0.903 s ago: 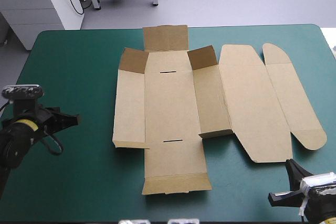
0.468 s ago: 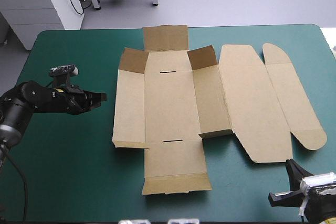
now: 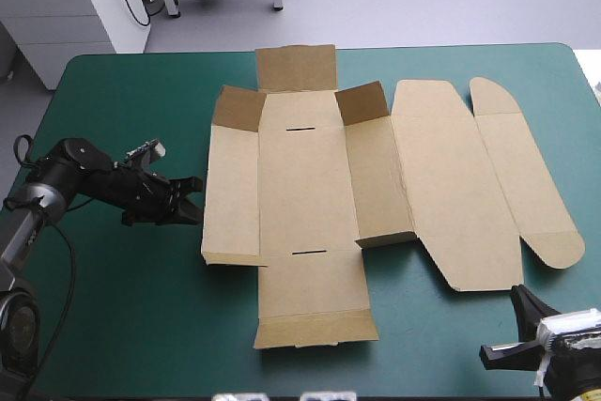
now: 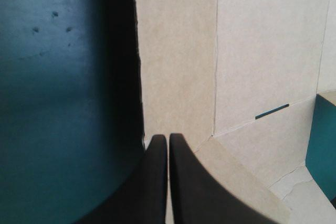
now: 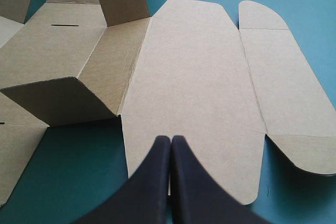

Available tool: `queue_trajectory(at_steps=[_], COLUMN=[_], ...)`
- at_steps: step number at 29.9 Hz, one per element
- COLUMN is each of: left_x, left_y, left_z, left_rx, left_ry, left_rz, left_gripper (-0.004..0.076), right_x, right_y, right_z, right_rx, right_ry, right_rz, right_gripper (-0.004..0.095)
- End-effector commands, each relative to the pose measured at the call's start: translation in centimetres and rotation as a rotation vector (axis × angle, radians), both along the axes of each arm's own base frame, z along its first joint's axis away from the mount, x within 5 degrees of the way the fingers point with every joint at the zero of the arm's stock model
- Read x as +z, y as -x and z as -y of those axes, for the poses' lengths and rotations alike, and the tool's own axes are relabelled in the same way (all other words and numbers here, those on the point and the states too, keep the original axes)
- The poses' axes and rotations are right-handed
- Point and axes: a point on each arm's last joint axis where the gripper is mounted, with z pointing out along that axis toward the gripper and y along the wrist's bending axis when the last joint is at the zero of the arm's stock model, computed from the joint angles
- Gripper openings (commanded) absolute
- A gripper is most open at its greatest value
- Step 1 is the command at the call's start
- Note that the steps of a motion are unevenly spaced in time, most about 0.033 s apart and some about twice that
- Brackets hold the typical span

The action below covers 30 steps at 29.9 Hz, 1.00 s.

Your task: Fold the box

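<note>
The brown box [image 3: 300,176] lies as a cut sheet in the middle of the teal-green table. Two small corner flaps [image 3: 362,102] and the far end flap [image 3: 296,68] stand up, and the lid panel [image 3: 441,185] lies flat to the right. My left gripper [image 3: 194,196] is shut, low over the cover, with its tips at the left edge of the box [image 4: 262,51]; the left wrist view shows my left gripper [image 4: 168,136] just above that side panel's edge. My right gripper [image 3: 518,292] is shut at the table's near right corner. The right wrist view has my right gripper [image 5: 171,138] pointing at the lid of the box [image 5: 194,66].
Teal-green cover [image 3: 122,307] stretches from the box to the table's left and near edges. The box's near end flap [image 3: 315,326] reaches close to the front edge. The lid's rounded tab [image 3: 526,185] lies near the right edge.
My left arm has swung in from the table's left edge and dropped down, bringing its shut gripper to the box's left side. The right arm and the box have not moved.
</note>
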Motion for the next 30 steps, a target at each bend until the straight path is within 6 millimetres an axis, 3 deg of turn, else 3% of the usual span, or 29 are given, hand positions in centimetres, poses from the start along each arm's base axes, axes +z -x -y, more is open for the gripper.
queue_trajectory(at_steps=[1,3,6,13,14,25,30], left_x=[1.9,1.9,1.8,1.8,1.7,1.6,0.5], left_y=[-0.1,-0.1,-0.1,-0.3,-0.3,-0.9,-1.6], left_z=[0.3,0.3,0.1,-0.1,-0.1,-0.2,1.0], left_rx=[0.008,0.007,0.012,0.027,0.028,0.089,0.079], left_ry=[0.039,0.04,0.031,0.017,0.012,0.003,0.039], left_rz=[0.06,0.059,0.061,0.075,0.075,0.097,0.063], left_gripper=[-0.0006,0.0014,0.0116,0.0536,0.0561,0.057,0.0566], right_x=[1.4,1.4,1.4,1.4,1.4,1.4,1.4], right_y=[0.5,0.5,0.5,0.5,0.5,0.5,0.5], right_z=[0.1,0.1,0.1,0.1,0.1,0.1,0.1], right_rx=[-0.005,-0.005,-0.005,-0.005,-0.005,-0.005,-0.005], right_ry=[-0.012,-0.012,-0.012,-0.012,-0.012,-0.012,-0.012], right_rz=[0.121,0.121,0.121,0.121,0.121,0.121,0.121], right_gripper=[-0.0019,-0.002,-0.002,-0.002,-0.002,-0.002,-0.002])
